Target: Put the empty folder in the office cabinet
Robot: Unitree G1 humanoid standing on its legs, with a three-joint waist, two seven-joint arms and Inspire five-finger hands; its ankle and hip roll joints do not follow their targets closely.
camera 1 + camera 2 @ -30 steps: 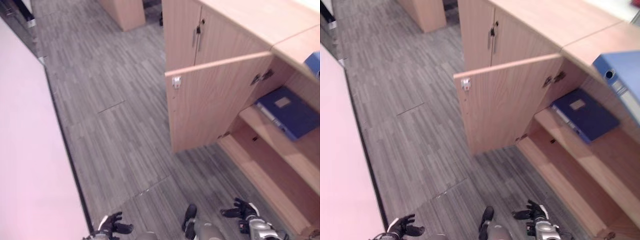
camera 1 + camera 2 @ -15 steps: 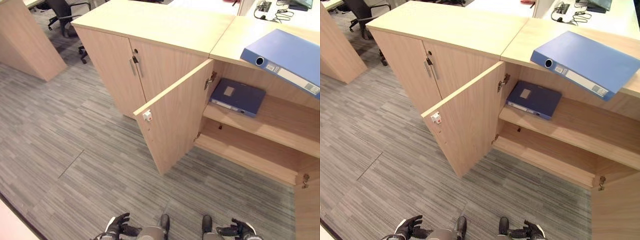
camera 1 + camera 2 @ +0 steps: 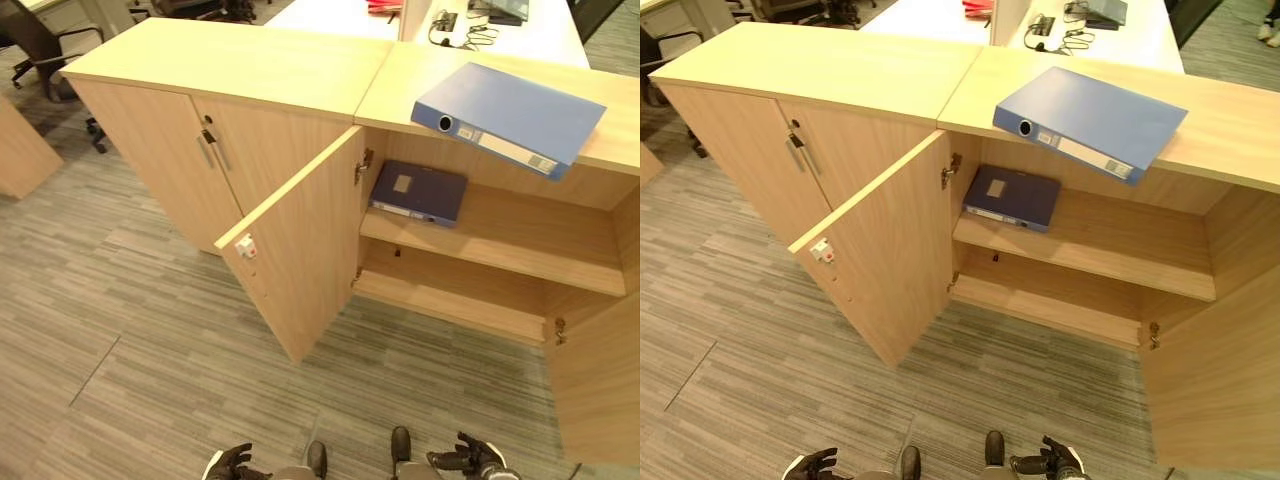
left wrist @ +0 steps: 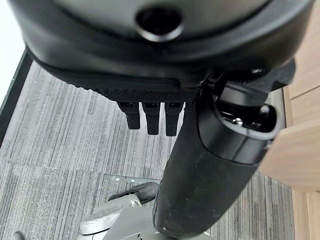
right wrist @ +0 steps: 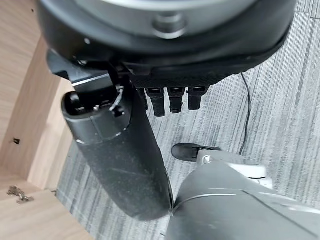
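A light-blue ring-binder folder [image 3: 1092,118] is seen lying flat on the cabinet top [image 3: 1230,125], one corner jutting just past the front edge, spine w/ round finger hole turned toward the robot; it is held by neither hand. Directly below, inside the office cabinet [image 3: 1095,250], a darker blue folder [image 3: 1012,197] is laid flat on the upper shelf [image 3: 1120,245], at the shelf's left end, near the hinge side. The lower shelf [image 3: 1040,300] is seen beneath it. Both cabinet doors are swung open: the left door [image 3: 880,265] stands out toward the robot w/ a small white latch near its edge, the right door [image 3: 1210,375] is seen at the view's lower right. To the left, an adjoining cabinet [image 3: 770,150] w/ closed doors and metal handles is noted. The left hand [image 3: 232,464] is seen low at the bottom edge, well apart from the folder, over grey striped carpet [image 3: 740,350]; per its wrist view the fingers [image 4: 150,117] are relaxed and nothing is gripped. The right hand [image 3: 468,458] is likewise low at the bottom edge, fingers [image 5: 172,99] loose, thumb extended, nothing gripped. A white desk [image 3: 940,15] w/ cables and small items is visible behind the cabinets.
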